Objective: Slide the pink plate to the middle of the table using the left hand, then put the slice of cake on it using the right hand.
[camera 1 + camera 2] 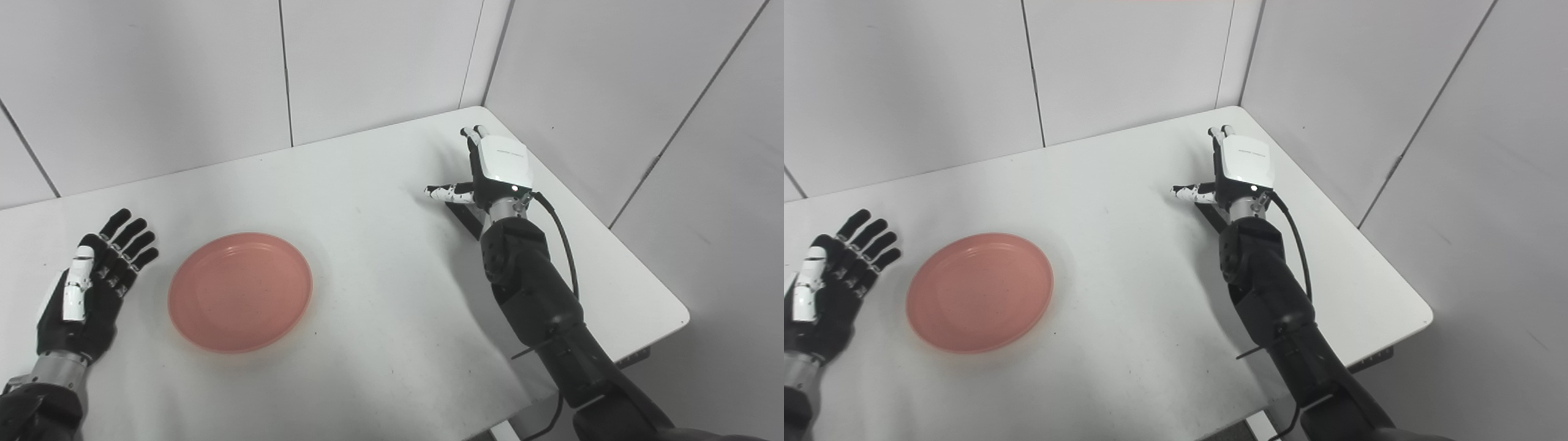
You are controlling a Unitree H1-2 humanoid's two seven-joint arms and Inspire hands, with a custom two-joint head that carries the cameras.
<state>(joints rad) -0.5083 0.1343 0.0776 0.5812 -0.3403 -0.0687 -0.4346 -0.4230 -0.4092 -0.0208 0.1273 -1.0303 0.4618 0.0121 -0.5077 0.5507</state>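
Spread black left hand point(86, 288) just beside round pink plastic plate point(240, 291), needing flat push on rim; white-backed right hand point(493, 171) over dark, mostly hidden object, grip unclear.

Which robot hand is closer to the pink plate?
The left hand. It rests open on the table just left of the pink plate, not touching it. The right hand is far off near the table's far right corner.

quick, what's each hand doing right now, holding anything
Left hand: open, fingers spread, holding nothing, beside the pink plate.
Right hand: lowered over something dark on the table; whether it grips it cannot be told.
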